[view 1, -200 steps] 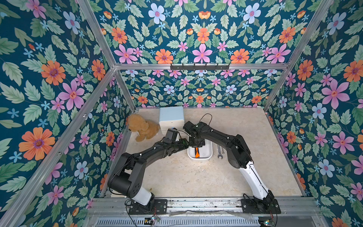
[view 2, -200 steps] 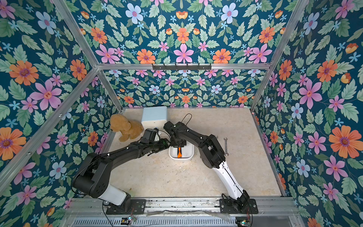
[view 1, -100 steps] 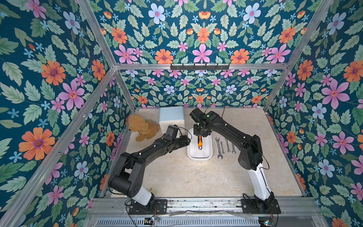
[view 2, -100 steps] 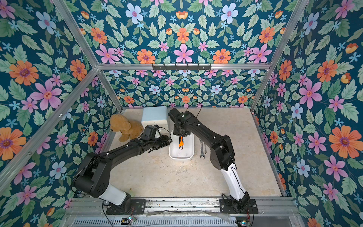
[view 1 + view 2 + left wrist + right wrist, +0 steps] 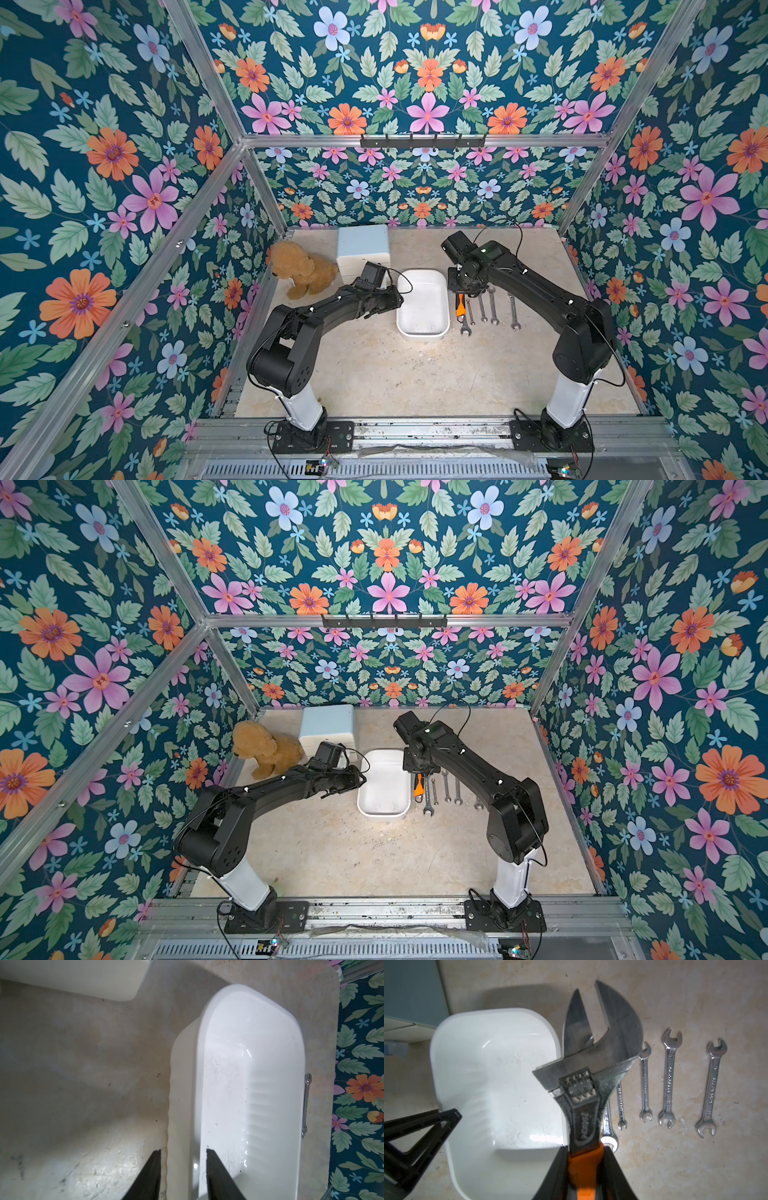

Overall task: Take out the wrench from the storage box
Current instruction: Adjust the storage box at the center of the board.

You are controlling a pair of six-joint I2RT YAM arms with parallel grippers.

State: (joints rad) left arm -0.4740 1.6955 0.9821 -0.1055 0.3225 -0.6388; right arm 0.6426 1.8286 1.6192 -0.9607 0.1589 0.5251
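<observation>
Wrench (image 5: 591, 1076), adjustable type with an orange grip, is being held by the right gripper (image 5: 584, 1148), whose jaws are clamping the orange grip from both sides. The steel head is pointing away from the fingers with its mouth standing open. It is sitting outside the storage box (image 5: 492, 1076), raised above the table (image 5: 675, 1167). It is hanging over the strip between the box's nearer wall and a row of plain spanners (image 5: 644, 1084), covering part of the largest of them. In both top views it is showing just beside that wall. To this gripper's left the box's white floor is showing in full. To its right the spanners are lying flat and side by side on the table. The left gripper (image 5: 184, 1150) is straddling the box's opposite long wall, one finger (image 5: 149, 1178) outside and the other inside. Whether they are pressing on the wall cannot be told. Beyond that gripper a white cabinet (image 5: 362, 245) with a pale blue top is standing, and a brown plush toy (image 5: 301, 270) is sitting further to its left.
</observation>
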